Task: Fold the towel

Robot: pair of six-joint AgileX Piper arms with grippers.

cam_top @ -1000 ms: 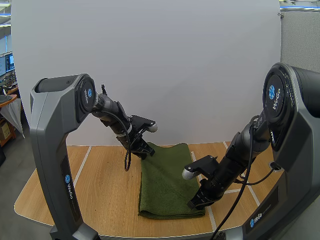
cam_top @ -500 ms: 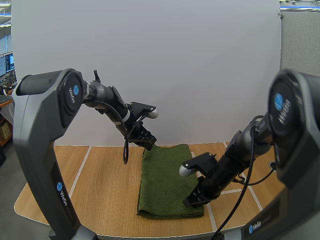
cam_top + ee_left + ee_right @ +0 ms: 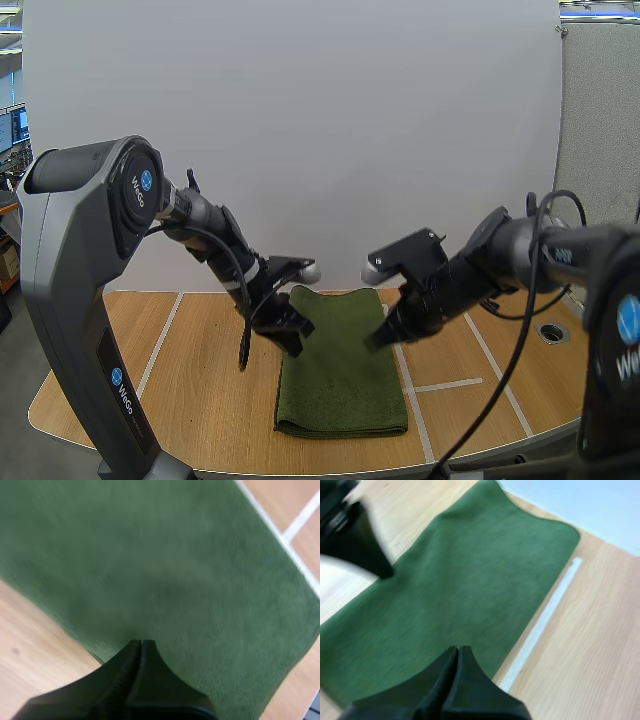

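Left hand (image 3: 292, 340), fingers pressed together into one dark wedge, over left edge of green towel (image 3: 342, 372); right hand (image 3: 376, 342), fingers likewise together, over its right edge. Lies flat as a long strip on wooden tabletop (image 3: 200, 370).

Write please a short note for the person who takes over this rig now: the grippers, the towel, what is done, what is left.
Left gripper: shut, empty, at the towel's left edge.
Right gripper: shut, empty, at the towel's right edge.
Towel: flat on the table, a long narrow strip between the arms.
Done: it looks folded once lengthwise; its near end looks layered.
Left: probably fold the strip end to end; neither gripper holds it.
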